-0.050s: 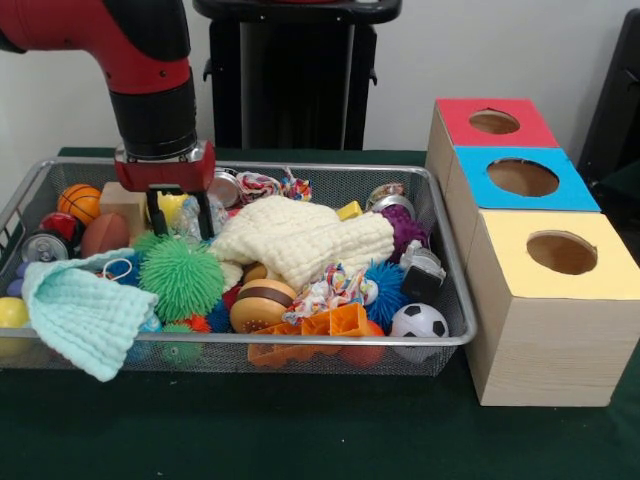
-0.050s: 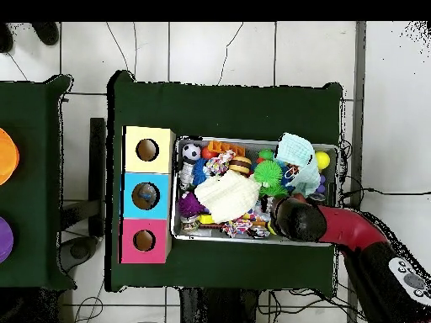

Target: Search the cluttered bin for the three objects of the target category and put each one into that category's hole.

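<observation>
A wire bin holds mixed toys, balls and cloths. My gripper hangs low over its far left part. The two black fingers stand apart, open, with a yellow toy and something clear showing between them; whether they touch it I cannot tell. A cream cloth lies right of the gripper and a green spiky ball in front of it. Three boxes stand right of the bin, with a red hole top, a blue one and a yellow one. In the overhead view the arm covers the gripper.
A mint cloth drapes over the bin's near left rim. A basketball, a brown football and a can sit left of the gripper. A soccer ball, orange plastic pieces and a burger toy lie along the front.
</observation>
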You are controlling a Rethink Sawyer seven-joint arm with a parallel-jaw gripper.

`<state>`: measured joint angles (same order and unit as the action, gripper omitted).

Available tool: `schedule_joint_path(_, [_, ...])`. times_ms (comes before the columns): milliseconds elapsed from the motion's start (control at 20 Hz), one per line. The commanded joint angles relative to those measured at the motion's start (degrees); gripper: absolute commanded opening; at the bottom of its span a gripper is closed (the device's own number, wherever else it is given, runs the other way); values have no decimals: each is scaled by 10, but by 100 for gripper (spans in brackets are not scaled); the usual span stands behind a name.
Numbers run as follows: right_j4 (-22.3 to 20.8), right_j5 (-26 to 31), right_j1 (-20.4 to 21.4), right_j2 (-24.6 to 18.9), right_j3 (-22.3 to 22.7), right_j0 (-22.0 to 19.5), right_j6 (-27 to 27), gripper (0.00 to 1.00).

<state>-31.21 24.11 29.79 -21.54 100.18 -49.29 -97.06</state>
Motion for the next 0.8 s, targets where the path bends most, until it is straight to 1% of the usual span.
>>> schedule_joint_path(50, [6, 73, -8, -33, -43, 16, 40, 100])
schedule_joint_path(550, [21, 99, -16, -39, -58, 33, 34, 100])
schedule_joint_path(800, [26, 103, -17, -38, -59, 41, 27, 100])
